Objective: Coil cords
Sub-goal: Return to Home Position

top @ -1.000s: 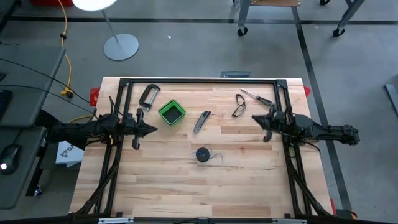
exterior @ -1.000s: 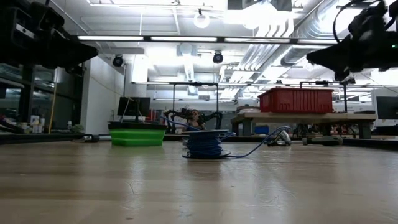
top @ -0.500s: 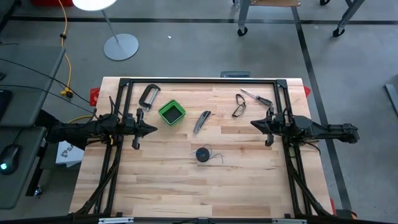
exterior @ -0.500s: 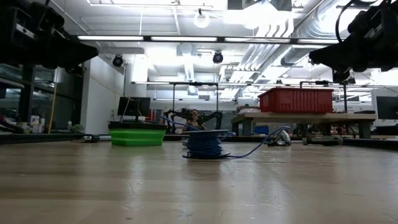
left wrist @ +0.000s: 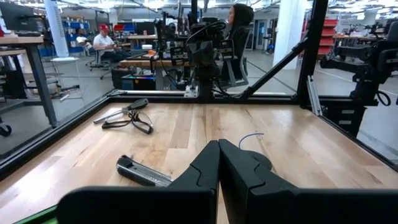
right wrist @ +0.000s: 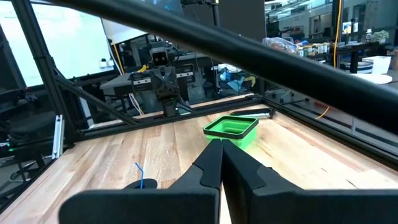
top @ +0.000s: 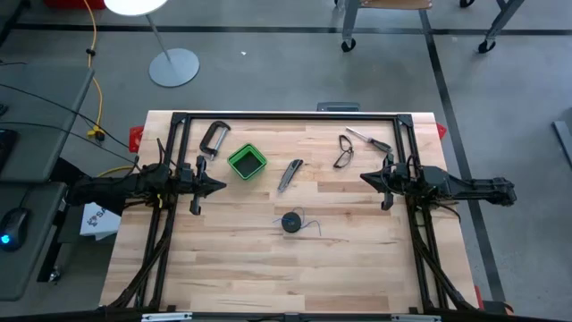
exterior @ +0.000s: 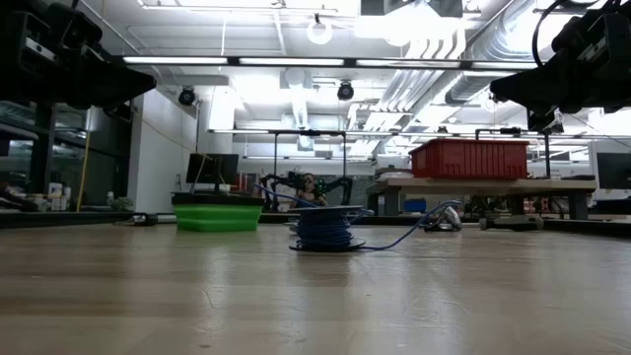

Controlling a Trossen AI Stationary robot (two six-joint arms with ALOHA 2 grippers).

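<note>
The left tool [top: 215,186] waits, closed up and empty. The spool [top: 291,222] with the blue wire [exterior: 324,228] wound on sits on the desk [top: 268,273] between both tools. The right tool [top: 367,178], closed up too, just shifted a little and stopped, so coiling looks done

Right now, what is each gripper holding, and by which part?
Nothing. The left gripper and the right gripper are both shut and empty; the spool sits untouched between them.

left arm [top: 116,188]: dark, jointed | right arm [top: 465,188]: dark, jointed | left hand [left wrist: 218,144]: black tapered fingers [left wrist: 202,174]
</note>
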